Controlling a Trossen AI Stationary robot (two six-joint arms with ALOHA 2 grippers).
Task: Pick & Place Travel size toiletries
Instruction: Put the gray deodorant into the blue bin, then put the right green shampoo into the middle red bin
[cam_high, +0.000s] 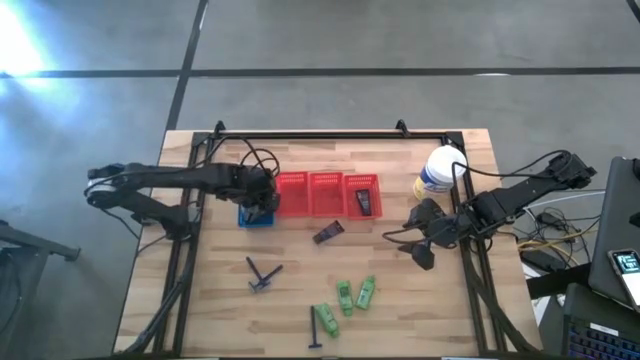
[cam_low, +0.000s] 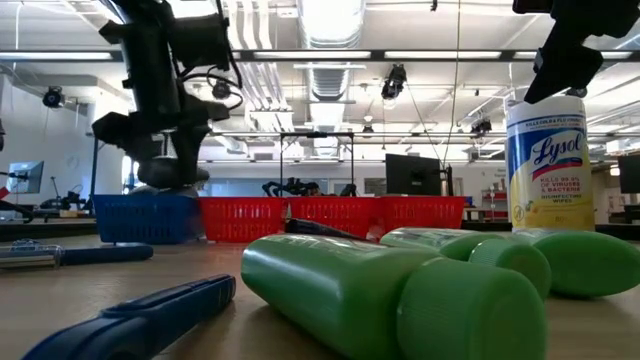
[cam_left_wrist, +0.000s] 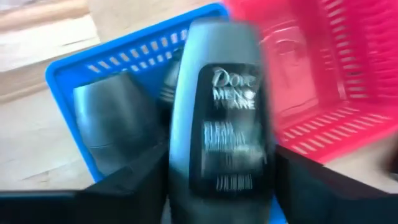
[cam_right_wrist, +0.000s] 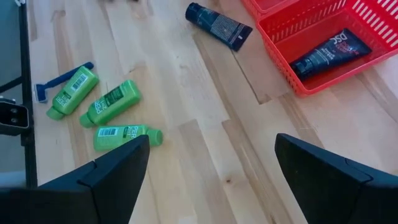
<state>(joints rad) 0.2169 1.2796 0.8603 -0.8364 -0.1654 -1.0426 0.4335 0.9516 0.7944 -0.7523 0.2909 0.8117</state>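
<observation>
Wooden table (cam_high: 400, 310) — left hand (cam_left_wrist: 211, 186) clasps grey bottle (cam_left_wrist: 217, 106), right hand (cam_right_wrist: 205, 174) spread apart.

Three green bottles (cam_right_wrist: 112, 102) on table (cam_right_wrist: 205, 149)

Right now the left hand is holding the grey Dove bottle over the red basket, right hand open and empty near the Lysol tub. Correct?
Not quite. The left hand has the grey Dove bottle over the blue basket, not the red one, as the left wrist view shows. The rest stands: the right hand is open and empty near the Lysol tub.
</observation>
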